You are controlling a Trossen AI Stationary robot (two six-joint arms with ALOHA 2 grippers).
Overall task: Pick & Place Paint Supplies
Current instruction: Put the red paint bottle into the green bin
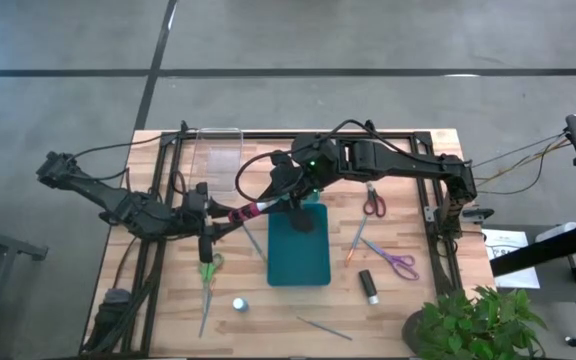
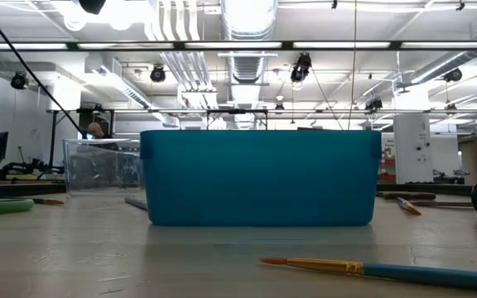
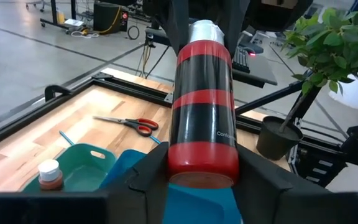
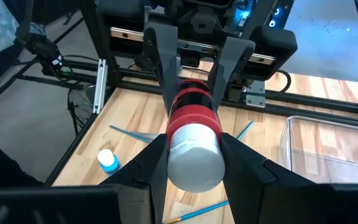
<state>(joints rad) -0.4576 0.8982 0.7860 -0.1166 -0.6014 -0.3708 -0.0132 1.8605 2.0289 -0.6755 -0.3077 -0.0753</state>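
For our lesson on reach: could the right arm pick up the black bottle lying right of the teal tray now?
Probably not yet. The right gripper is shut on the striped bottle, which the left gripper is letting go of. Otherwise nothing seems to block the way to the black bottle.

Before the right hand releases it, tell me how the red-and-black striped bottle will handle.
The striped bottle looks rigid: the right hand pinches it with no visible denting. Its round, glossy wall probably makes it slippery, and apt to roll if laid on its side. Being small, it is likely light.
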